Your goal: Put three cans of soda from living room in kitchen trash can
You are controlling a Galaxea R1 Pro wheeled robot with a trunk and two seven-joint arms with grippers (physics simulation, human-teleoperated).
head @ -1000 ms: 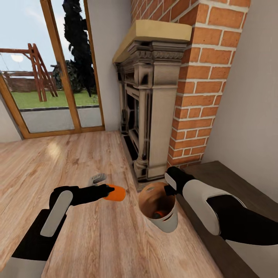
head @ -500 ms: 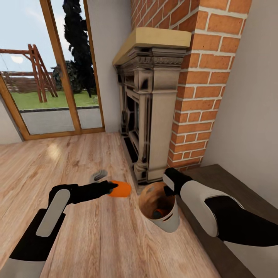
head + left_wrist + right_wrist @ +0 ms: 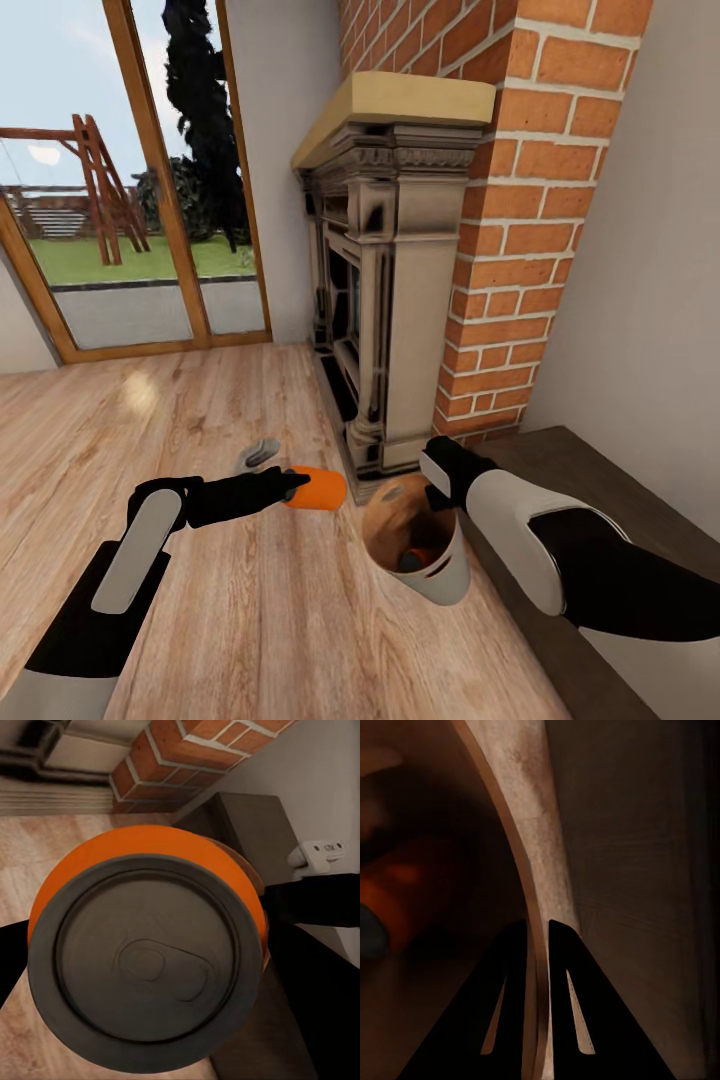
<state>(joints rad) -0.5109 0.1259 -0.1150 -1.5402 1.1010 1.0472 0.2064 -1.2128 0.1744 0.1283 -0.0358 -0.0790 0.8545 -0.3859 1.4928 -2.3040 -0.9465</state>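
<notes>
Lower centre: my left gripper [image 3: 290, 490] is clamping an orange can [image 3: 318, 490] sideways, just left of the bin [image 3: 445, 572]. My right gripper [image 3: 537, 934] is pinching the bin's rim between narrow fingers; another can [image 3: 412, 558] is lying inside.

My left gripper [image 3: 290, 489] held a can of soda [image 3: 318, 490] lying sideways above the floor [image 3: 250, 620], just left of the trash can [image 3: 418, 545]. My right gripper [image 3: 440, 492] pinched the trash can's far right rim, one finger inside the wall and one outside. Another can [image 3: 412, 558] lay in the bottom of it. The fireplace [image 3: 385, 280] stood behind the trash can, the glass doors [image 3: 130, 180] further left, and a low bench [image 3: 600, 500] ran along the wall to my right.
</notes>
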